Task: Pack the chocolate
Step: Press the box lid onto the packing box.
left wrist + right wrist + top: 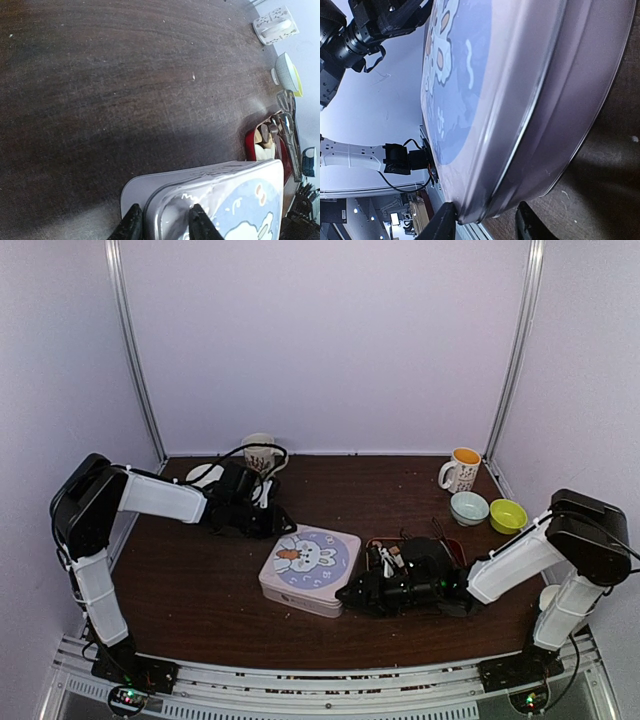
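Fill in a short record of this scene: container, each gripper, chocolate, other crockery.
container: bunny-printed tin, lid on, mid-table
left gripper: astride the tin's rim at its far-left corner, fingers flush on it; seems to grip
right gripper: open, straddling the tin's near-right corner
chocolate: in red tray right of the tin, metal tongs lying across it
crockery: patterned mug back left; orange-lined mug, pale bowl, yellow-green bowl back right

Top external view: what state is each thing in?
tin: lid on
left pincer: closed on the tin's lid rim
right pincer: open, straddling the tin's edge
chocolate: in the red tray, unpacked
tongs: lying on the tray
orange-lined mug: upright
back mug: upright
white bowl: upright
yellow bowl: upright
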You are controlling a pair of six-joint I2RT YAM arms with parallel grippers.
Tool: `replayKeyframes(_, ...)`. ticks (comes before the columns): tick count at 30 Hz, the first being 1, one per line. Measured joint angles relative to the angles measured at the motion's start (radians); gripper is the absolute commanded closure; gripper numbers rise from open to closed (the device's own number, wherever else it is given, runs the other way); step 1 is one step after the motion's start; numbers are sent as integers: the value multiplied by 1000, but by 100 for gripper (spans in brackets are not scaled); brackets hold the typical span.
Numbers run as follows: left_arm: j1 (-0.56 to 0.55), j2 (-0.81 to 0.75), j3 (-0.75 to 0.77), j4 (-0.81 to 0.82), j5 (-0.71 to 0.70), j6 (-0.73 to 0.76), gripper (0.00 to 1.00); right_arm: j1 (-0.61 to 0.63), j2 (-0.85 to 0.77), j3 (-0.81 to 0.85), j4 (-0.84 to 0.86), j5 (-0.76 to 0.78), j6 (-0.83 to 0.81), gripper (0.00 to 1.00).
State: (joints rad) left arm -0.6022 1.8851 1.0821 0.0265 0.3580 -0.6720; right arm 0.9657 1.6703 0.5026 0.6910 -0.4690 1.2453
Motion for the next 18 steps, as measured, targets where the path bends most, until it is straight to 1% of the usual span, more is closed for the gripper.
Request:
replayKeyframes(3, 0, 0, -1, 0, 1, 0, 67, 11, 2, 21, -35, 2, -12, 54)
replayKeyframes(6, -1, -2, -5, 3, 1, -1, 67, 16, 10, 23, -29, 2, -10, 53)
replayKeyframes(8, -2, -2, -8, 9, 1, -3, 67, 20, 13, 23, -25, 5, -8, 50)
replayKeyframes(12, -2, -4, -11, 11, 1, -4, 67, 27, 13, 23, -29, 17, -8, 47)
replayKeyframes(16, -4, -6, -12, 10, 0, -4, 67, 32, 13, 18, -21, 26, 1, 41)
replayKeyframes(18, -4, -6, -13, 11, 0, -4, 67, 34, 13, 13, -14, 33, 11, 35)
